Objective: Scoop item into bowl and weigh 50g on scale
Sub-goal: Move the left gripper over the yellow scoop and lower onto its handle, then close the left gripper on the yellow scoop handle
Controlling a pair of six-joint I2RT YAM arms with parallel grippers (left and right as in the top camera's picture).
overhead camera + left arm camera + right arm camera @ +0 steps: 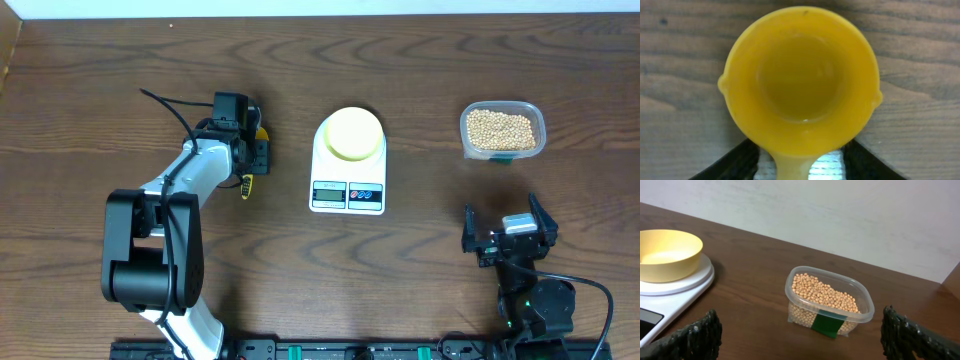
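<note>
Before closing on scoop (800, 75): centre handle (795, 167) between both fingers (735, 165); step in hand judged to be taking hold of scoop.
Left gripper (801, 155): partly open, straddling handle; pale gap visible on each side, so nothing clamped.
Scoop position: cup upward and empty, lying on table (420, 270), left of scale (347, 195) and well apart from it.
Grip: close squarely across handle, close behind cup, with both pads meeting flat sides together; avoid a corner pinch.
Lift: raise straight up, cup level, before any sideways travel.
Right gripper (505, 222): spread as wide as seen, empty, near front edge of table, apart from tub (537, 140).
Beans (500, 126): heaped in clear tub at right rear, on far side of scale from left arm; none visible in bowl or scoop.
Bowl (354, 132): pale yellow, empty, seated on scale platform.
Scale display: too small to read.
Route: pass behind or above scale on way to tub; keep clear of bowl to avoid shifting it off platform.
Risk: skewed hold likely to let handle twist and cup tip once loaded; re-open and re-centre if handle sits off-middle.
</note>
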